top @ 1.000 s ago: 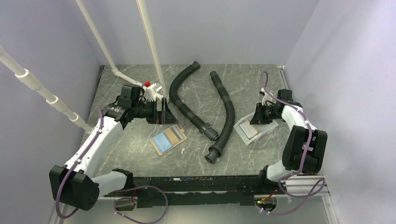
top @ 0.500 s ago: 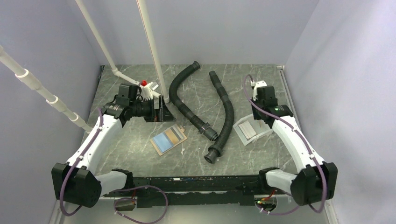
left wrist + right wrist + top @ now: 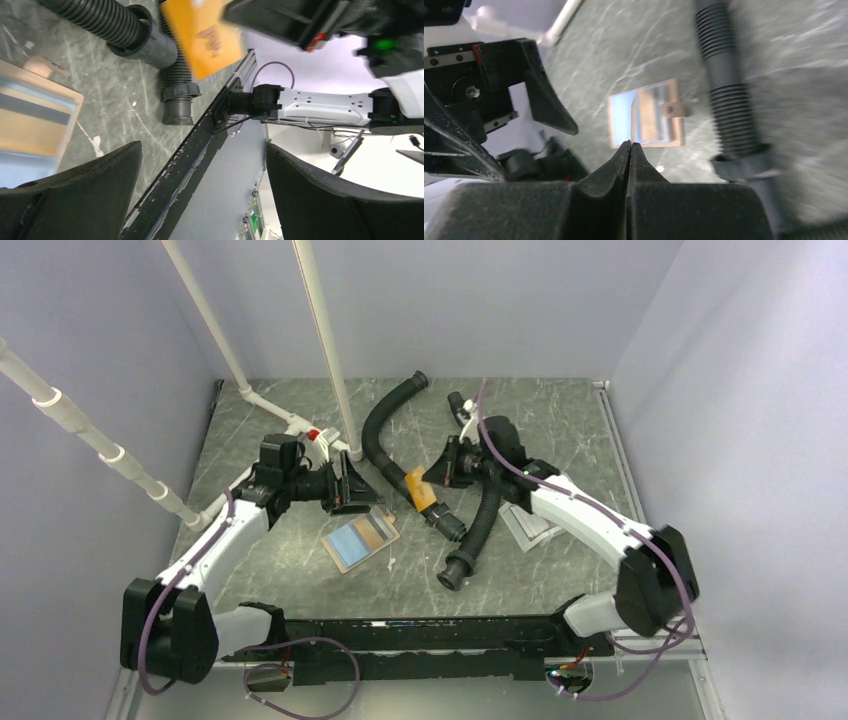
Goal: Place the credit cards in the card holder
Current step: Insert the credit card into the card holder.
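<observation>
Orange credit card (image 3: 416, 486) hangs in the air, pinched by one edge in the right fingers (image 3: 614, 172), which are clamped tight on it above a black corrugated hose (image 3: 371, 440). The card holder (image 3: 360, 538) lies open and flat on the grey marbled desk (image 3: 400, 570) just left of the card, its blue and tan inner side up. The left fingers (image 3: 75, 195) are spread wide and grip nothing, poised just beyond the holder's far edge. A white tray (image 3: 530, 530) sits partly hidden under the right arm.
</observation>
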Robot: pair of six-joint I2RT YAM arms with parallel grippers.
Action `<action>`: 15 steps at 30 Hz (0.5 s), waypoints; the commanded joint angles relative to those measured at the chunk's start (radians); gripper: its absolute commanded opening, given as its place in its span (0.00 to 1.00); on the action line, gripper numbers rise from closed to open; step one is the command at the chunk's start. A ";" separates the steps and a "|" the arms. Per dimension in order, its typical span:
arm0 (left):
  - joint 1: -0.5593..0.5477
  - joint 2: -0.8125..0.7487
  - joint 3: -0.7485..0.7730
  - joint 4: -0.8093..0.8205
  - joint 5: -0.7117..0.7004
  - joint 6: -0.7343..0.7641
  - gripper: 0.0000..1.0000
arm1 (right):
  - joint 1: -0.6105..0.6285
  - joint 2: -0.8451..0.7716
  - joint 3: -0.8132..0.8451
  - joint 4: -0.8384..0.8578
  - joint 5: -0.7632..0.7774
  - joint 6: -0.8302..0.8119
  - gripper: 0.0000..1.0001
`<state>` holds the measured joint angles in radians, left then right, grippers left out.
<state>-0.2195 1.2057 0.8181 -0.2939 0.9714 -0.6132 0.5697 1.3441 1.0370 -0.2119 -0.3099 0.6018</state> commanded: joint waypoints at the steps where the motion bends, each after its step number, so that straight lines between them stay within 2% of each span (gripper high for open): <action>1: -0.004 -0.136 -0.103 0.276 0.049 -0.237 1.00 | 0.024 0.071 -0.082 0.504 -0.392 0.285 0.00; 4: -0.004 -0.220 -0.156 0.267 -0.017 -0.287 0.99 | 0.035 0.116 -0.089 0.627 -0.497 0.372 0.00; 6: -0.004 -0.270 -0.195 0.331 -0.020 -0.344 0.98 | 0.043 0.139 -0.088 0.682 -0.535 0.409 0.00; 12: -0.004 -0.335 -0.197 0.321 -0.076 -0.412 0.85 | 0.058 0.155 -0.098 0.819 -0.552 0.482 0.00; 15: -0.004 -0.315 -0.178 0.351 -0.082 -0.444 0.70 | 0.079 0.175 -0.108 0.911 -0.539 0.528 0.00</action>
<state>-0.2222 0.8837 0.6079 -0.0154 0.9173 -0.9867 0.6266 1.5021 0.9298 0.4816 -0.8215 1.0435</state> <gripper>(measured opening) 0.785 0.007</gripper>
